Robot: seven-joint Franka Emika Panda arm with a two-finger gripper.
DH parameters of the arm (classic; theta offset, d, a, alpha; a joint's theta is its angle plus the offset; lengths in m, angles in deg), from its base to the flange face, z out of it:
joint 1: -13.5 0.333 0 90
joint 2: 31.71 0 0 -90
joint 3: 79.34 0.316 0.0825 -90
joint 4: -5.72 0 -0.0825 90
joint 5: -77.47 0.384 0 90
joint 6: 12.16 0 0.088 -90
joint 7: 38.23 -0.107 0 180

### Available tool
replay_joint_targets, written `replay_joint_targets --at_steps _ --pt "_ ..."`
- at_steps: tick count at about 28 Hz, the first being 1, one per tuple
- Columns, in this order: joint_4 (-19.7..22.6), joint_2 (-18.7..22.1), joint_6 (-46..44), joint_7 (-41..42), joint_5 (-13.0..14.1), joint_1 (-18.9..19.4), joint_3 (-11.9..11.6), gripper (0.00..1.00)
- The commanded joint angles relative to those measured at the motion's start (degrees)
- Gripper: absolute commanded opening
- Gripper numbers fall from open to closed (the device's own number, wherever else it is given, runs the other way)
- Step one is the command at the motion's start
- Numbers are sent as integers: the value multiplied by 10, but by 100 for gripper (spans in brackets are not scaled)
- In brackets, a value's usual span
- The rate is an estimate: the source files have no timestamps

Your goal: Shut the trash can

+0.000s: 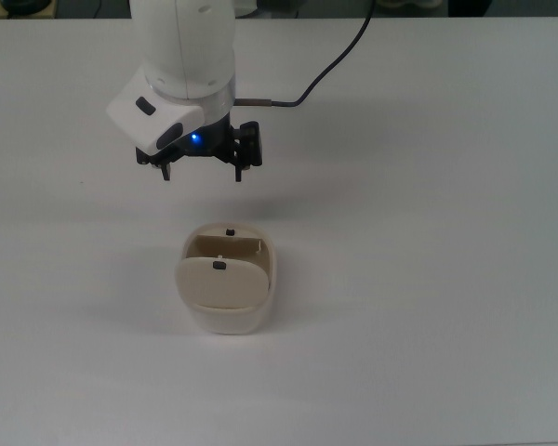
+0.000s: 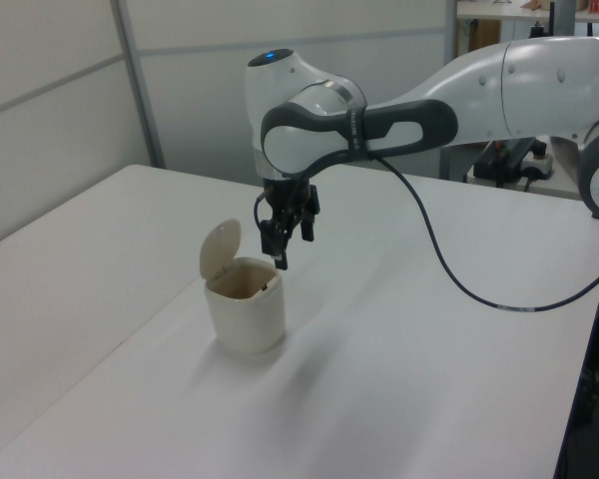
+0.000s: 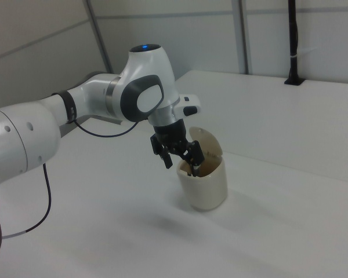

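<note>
Not closed yet: trash can [image 1: 228, 307] lid [image 1: 219, 282] upright, gripper [image 1: 203, 173] at 12 o'clock, fingers apart, holding nothing

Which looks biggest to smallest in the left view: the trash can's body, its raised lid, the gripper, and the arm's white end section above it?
1. The white end section.
2. The trash can body.
3. The gripper.
4. The lid.
</note>
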Motion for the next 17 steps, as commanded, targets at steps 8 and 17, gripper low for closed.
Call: replay_joint_targets --at_steps 8,17 --pt "3 9 -16 11 4 2 -3 7" --pt "2 10 -23 17 7 0 -5 0"
